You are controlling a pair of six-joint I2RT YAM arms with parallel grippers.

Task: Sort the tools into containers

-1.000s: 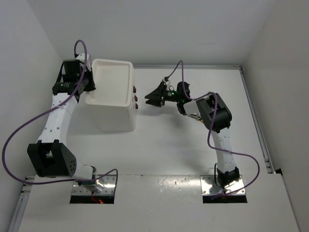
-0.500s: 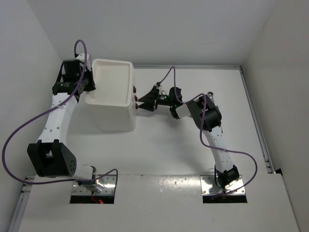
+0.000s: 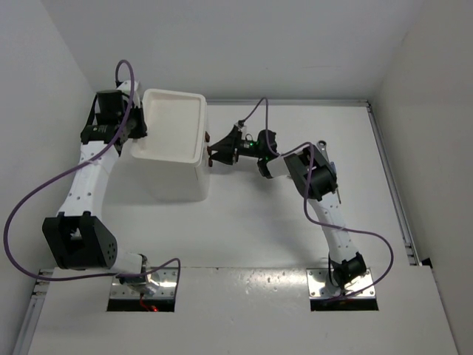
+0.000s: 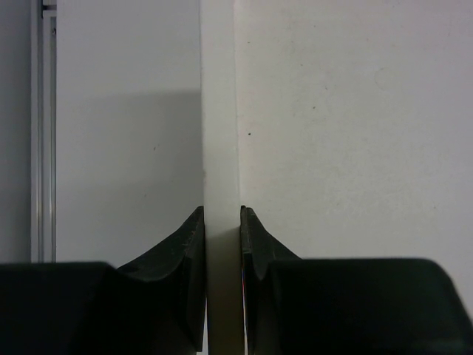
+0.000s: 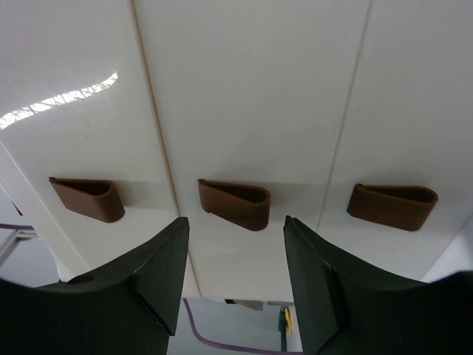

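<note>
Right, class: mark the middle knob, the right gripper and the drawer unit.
middle knob (image 5: 235,205): right wrist view, on its brown face.
right gripper (image 3: 214,151): top view, between its fingertips.
drawer unit (image 3: 174,94): top view, on the tray's far rim.

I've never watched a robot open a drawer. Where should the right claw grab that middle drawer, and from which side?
Probably by the middle brown knob, coming straight at the middle drawer front. That front is flat and smooth, and the knob is the only part sticking out. The right gripper faces it with open jaws, one finger to each side.
</note>
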